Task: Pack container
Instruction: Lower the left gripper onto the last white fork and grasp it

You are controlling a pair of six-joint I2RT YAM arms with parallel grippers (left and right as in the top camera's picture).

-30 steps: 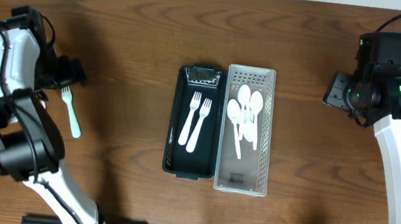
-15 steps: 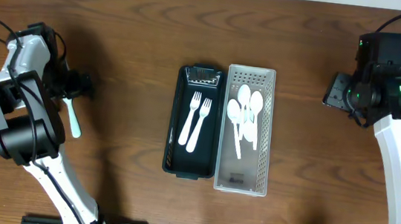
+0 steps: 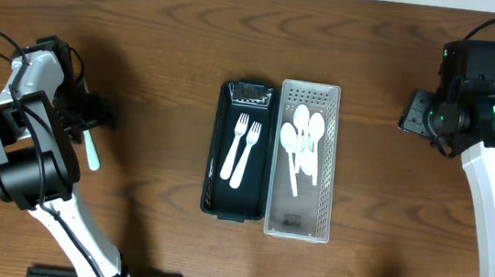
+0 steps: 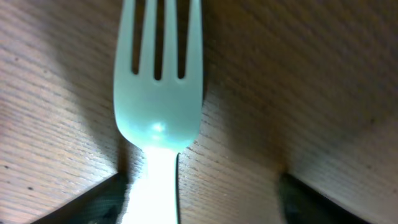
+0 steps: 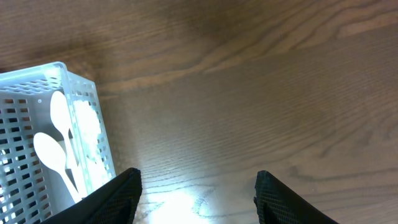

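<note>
While your left gripper (image 3: 87, 117) sits low over the left side of the wooden table (image 3: 166, 38), a pale green fork (image 4: 158, 112) lies flat on the wood beneath it. In the left wrist view the fork fills the frame, its tines toward the top and its handle running down between the two dark fingers (image 4: 102, 199). The finger on the right of that view stands clear of the handle, with bare wood between them. The finger on the left is just beside the handle, and you cannot tell whether it touches. The jaws are spread to either side of the fork and have not clamped it.

This fork is well apart from the two containers, which stand side by side, touching, at the middle of the table. The dark tray (image 3: 211, 167) on the left holds two white forks (image 3: 241, 152) lying lengthwise, tines toward the far end. The clear bin (image 3: 327, 184) on the right, with perforated walls, holds several white spoons (image 3: 300, 144) in a loose overlapping pile.

Your right gripper (image 5: 196, 202) hangs above bare wood to the right of the containers. Its fingers are spread wide with nothing between them. In the right wrist view one corner of the clear bin shows at the left edge.
</note>
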